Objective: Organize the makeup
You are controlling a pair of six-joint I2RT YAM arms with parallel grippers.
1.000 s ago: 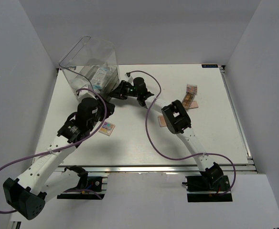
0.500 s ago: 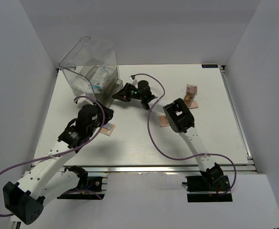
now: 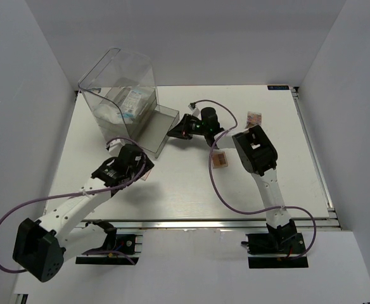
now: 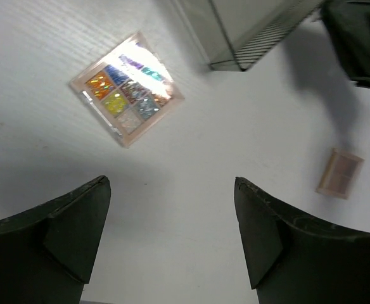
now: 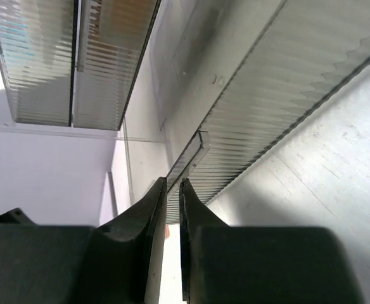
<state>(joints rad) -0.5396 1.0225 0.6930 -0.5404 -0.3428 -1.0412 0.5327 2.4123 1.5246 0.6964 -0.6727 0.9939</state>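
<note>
Since a second ago the drawer [image 3: 153,126] has slid out of the clear drawer box [image 3: 118,69] at the far left corner of the bench [image 3: 185,196], drawn toward the bench's middle by the right gripper [image 3: 175,131], while the left gripper [image 3: 134,166] has dropped back toward the near edge. From above, the drawer stands open, a printed packet [image 3: 132,101] lies in the upper part of the drawer box, a tan palette [image 3: 220,159] lies mid-bench just beside the right arm, and a third palette [image 3: 254,118] lies nearer the far right corner. In the left wrist view the left gripper's jaws stand wide with nothing between them, above the bare bench. A many-coloured eyeshadow palette [image 4: 127,88] lies flat ahead of them, apart from the fingers and near the drawer's corner. In the right wrist view the right gripper's jaws are drawn narrow, pinching the thin clear lip of the drawer front. The step in hand seems to be opening the drawer. Next, I judge, the left gripper must come down over the eyeshadow palette, close on its edges and carry it into the drawer, while the right gripper steadies the drawer or lets go
</note>
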